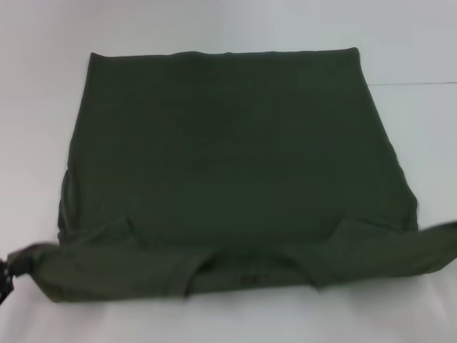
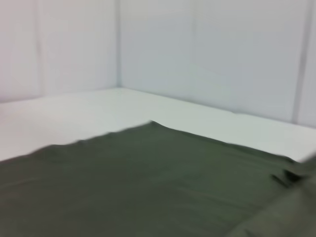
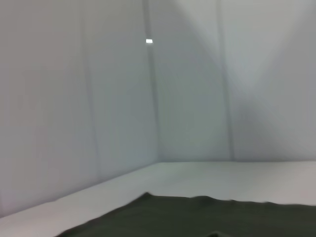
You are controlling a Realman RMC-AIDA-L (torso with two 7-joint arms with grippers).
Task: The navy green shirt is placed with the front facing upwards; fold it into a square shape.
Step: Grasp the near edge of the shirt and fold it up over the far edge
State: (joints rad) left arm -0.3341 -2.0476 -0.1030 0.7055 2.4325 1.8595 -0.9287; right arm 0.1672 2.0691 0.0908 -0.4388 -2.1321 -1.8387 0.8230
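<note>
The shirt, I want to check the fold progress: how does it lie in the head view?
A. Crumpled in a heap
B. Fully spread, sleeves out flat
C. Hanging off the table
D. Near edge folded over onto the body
D: the navy green shirt lies flat with a band of fabric doubled over along its near edge.

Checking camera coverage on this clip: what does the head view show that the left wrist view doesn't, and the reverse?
Only the head view shows the whole dark olive-green cotton shirt, its near edge folded up into a band with both ends stretched toward the frame edges, and a dark gripper part, the left gripper, at the band's left end. Of the two, only the left wrist view shows the pale back walls meeting in a corner. Both show green fabric lying on the white table.
</note>
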